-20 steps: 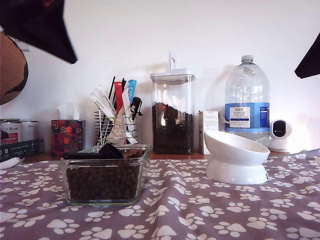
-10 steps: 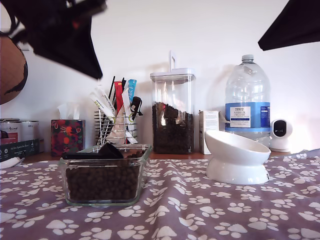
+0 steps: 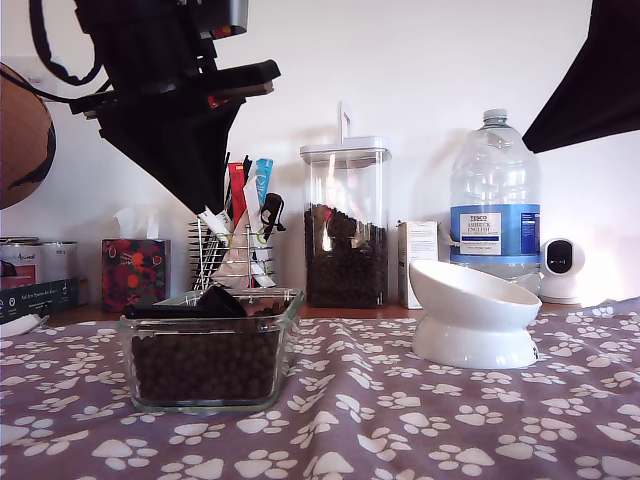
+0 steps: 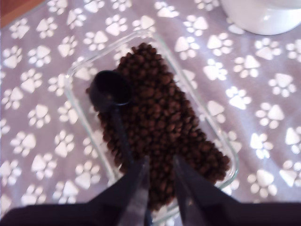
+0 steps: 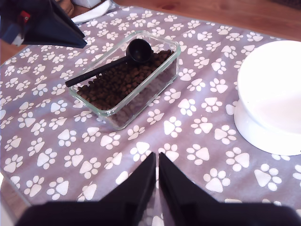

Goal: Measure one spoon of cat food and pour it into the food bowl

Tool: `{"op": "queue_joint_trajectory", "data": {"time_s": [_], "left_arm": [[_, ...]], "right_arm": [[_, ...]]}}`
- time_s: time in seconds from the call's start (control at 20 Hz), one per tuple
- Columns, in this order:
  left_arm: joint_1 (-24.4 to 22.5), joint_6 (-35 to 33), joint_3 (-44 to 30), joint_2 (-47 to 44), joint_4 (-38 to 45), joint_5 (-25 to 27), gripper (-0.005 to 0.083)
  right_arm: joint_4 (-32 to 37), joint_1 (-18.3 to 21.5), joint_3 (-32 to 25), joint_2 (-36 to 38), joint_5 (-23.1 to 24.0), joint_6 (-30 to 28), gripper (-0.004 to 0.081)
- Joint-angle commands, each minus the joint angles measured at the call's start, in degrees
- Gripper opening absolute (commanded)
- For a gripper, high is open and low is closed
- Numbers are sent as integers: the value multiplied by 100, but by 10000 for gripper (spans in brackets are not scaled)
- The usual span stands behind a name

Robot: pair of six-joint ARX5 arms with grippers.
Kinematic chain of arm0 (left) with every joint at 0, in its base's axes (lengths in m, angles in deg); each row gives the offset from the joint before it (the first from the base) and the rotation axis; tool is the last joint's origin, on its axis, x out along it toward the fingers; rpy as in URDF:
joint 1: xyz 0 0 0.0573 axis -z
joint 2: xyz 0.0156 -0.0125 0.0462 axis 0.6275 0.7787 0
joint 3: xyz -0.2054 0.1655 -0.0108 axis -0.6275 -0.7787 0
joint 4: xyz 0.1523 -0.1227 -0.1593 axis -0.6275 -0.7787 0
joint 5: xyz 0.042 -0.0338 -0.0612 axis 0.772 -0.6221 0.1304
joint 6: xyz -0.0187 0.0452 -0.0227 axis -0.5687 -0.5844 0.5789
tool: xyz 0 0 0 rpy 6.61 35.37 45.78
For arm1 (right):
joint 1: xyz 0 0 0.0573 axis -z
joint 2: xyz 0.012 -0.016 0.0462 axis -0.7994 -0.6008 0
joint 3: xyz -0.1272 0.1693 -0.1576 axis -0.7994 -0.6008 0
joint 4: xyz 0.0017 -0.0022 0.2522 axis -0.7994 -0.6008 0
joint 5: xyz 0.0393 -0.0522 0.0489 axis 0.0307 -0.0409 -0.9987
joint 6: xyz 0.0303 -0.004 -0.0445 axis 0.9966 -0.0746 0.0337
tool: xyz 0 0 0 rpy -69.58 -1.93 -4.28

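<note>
"TESCO" label on water bottle (image 3: 494,205)

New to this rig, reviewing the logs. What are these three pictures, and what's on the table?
There are two robot arms, each ending in a two-fingered tool with a camera on it.

The exterior view is a fixed camera at table height. The dark shapes at its upper corners are the arms.

The first wrist view looks down along my first tool, which hangs above a glass dish of cat food. Its fingers are slightly apart and hold nothing. A black measuring spoon lies on the kibble.

The second wrist view rides my second tool, closed and empty, above the paw-print cloth. The white food bowl stands apart from the dish.
</note>
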Motion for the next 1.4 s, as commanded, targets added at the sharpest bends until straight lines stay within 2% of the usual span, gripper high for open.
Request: {"op": "queue_joint_trajectory", "data": {"time_s": [0.0,0.3,0.5,1.35], "left_arm": [[0,114,236,463,-417,17,207],[-26,142,1021,1189,-1222,140,228],[-151,142,1045,1449,-1351,330,237],[-275,144,1043,1923,-1285,236,236]], "right_arm": [[37,0,-105,-35,2,-15,-13],[31,0,-105,-39,0,-13,-13],[33,0,-105,-39,0,-11,-13],[33,0,-105,-39,-4,-2,-12]]}}
